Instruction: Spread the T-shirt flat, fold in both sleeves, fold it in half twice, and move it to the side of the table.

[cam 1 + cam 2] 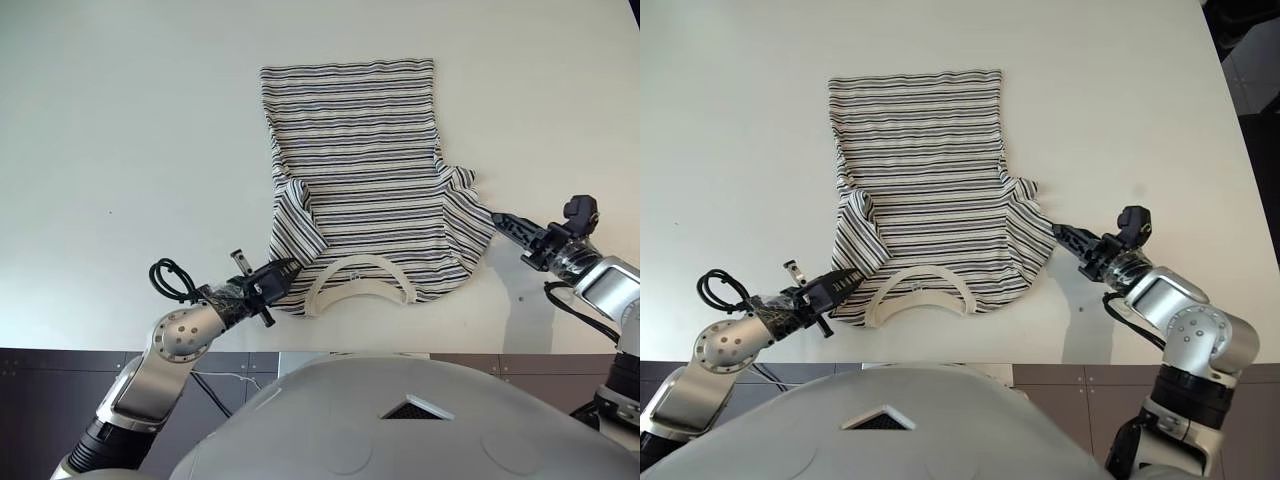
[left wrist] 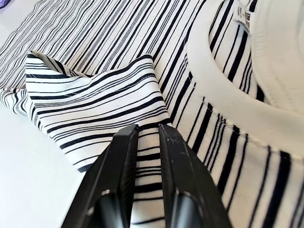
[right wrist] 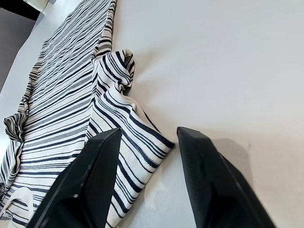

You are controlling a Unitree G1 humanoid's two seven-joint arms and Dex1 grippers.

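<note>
The T-shirt (image 1: 365, 170) lies on the white table (image 1: 120, 150), collar toward me, with only the left sleeve turned in over the body. My left gripper (image 1: 292, 267) sits at its near left shoulder, fingers almost together with striped cloth lying beneath them. My right gripper (image 1: 497, 217) is spread wide at the right sleeve's outer edge, gripping nothing.

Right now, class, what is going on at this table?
A robot is folding a striped T-shirt lying on a white table, collar toward it. The left fingers are slightly open over the cloth beside the collar, by the folded-in left sleeve. The right fingers stand open around the right sleeve edge. No half fold yet.
</note>
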